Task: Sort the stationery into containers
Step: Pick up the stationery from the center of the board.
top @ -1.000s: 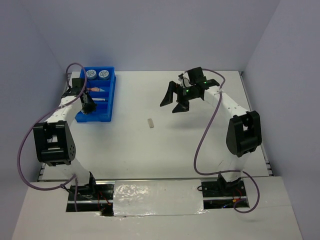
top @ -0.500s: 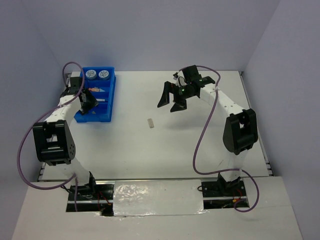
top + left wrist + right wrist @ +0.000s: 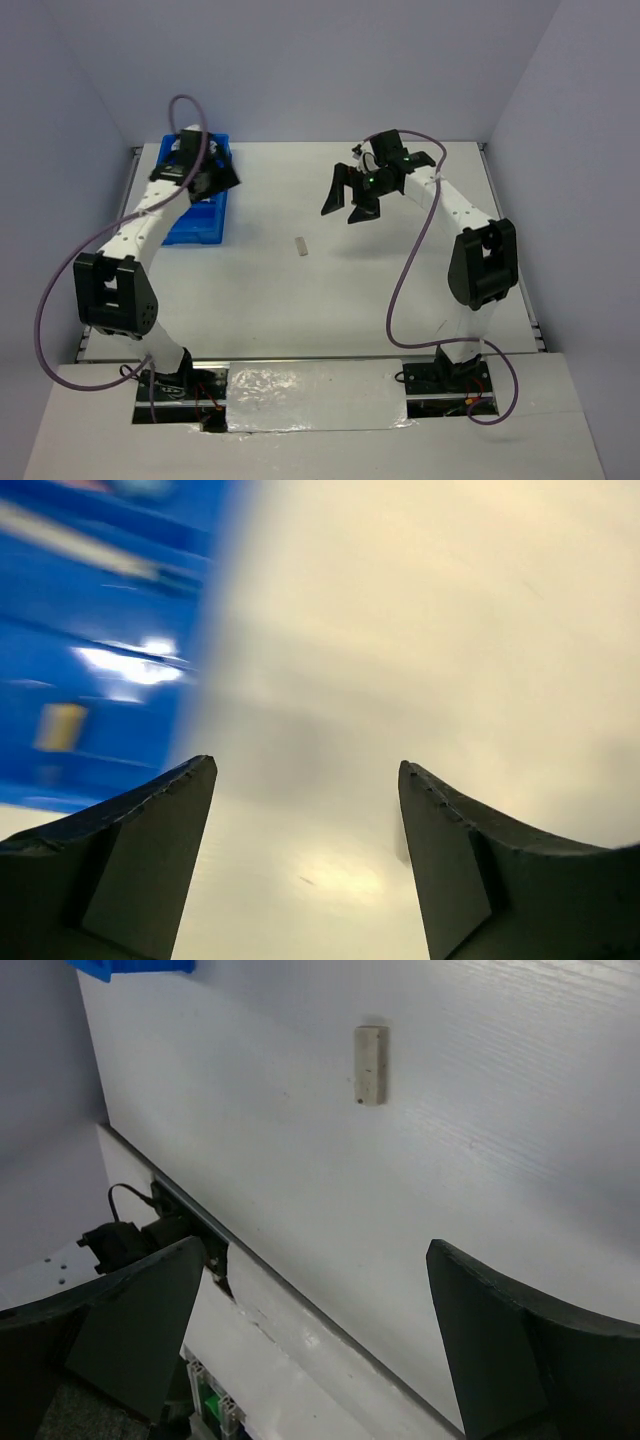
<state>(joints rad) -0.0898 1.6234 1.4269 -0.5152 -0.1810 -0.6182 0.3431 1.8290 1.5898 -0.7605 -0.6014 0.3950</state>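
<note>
The blue tray point(image 3: 190, 230) stands at the far left of the table, its upper part hidden by my left arm. In the blurred left wrist view the blue tray point(image 3: 90, 660) fills the left side, with a beige piece point(image 3: 58, 727) and a white pen point(image 3: 70, 538) lying in it. My left gripper point(image 3: 218, 184) hovers over the tray's right edge. Seen up close, the left gripper point(image 3: 305, 770) is open and empty. A small beige eraser point(image 3: 302, 246) lies alone mid-table. My right gripper point(image 3: 343, 208) hangs open above and right of it. From that wrist, the eraser point(image 3: 371, 1063) lies beyond the open right gripper point(image 3: 315, 1250).
Grey walls enclose the table on three sides. The table's near edge and a cable connector point(image 3: 125, 1240) show in the right wrist view, as does a corner of the blue tray point(image 3: 130, 968). Purple cables loop from both arms.
My left gripper opened, rose out of the tray and swung right to its right edge. The right gripper stayed open and barely shifted.
</note>
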